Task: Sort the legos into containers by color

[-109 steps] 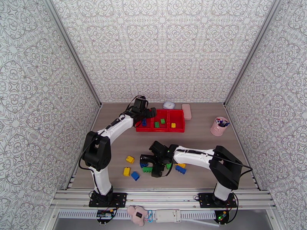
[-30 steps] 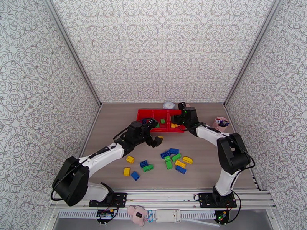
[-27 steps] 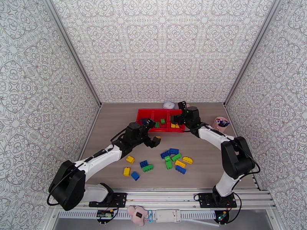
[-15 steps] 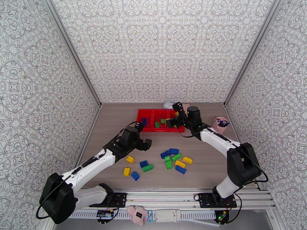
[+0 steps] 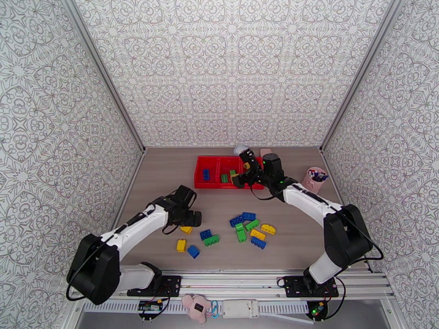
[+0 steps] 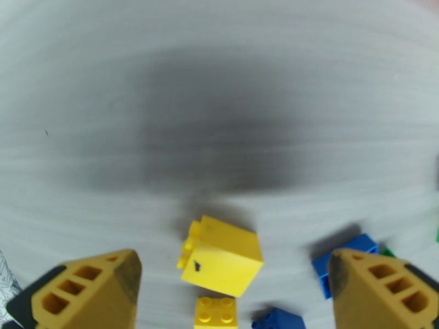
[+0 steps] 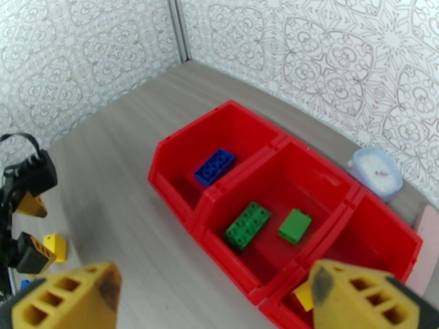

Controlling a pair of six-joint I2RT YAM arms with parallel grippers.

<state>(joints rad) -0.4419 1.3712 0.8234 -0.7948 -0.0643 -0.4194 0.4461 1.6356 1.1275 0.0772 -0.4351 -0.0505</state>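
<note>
Left gripper [image 6: 230,270] hung spread over a yellow brick [image 6: 222,259]; right gripper [image 7: 214,281] (spread too) hovered above the red tray [image 7: 175,206].

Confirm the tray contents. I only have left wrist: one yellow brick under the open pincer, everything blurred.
Observer: The left bin holds a single blue brick.
Operator: Middle bin?
Observer: The middle bin has two green bricks, lying apart from each other.
Operator: Where's the other arm?
Observer: The right pincer hangs open above the tray, nothing between its fingers.
</note>
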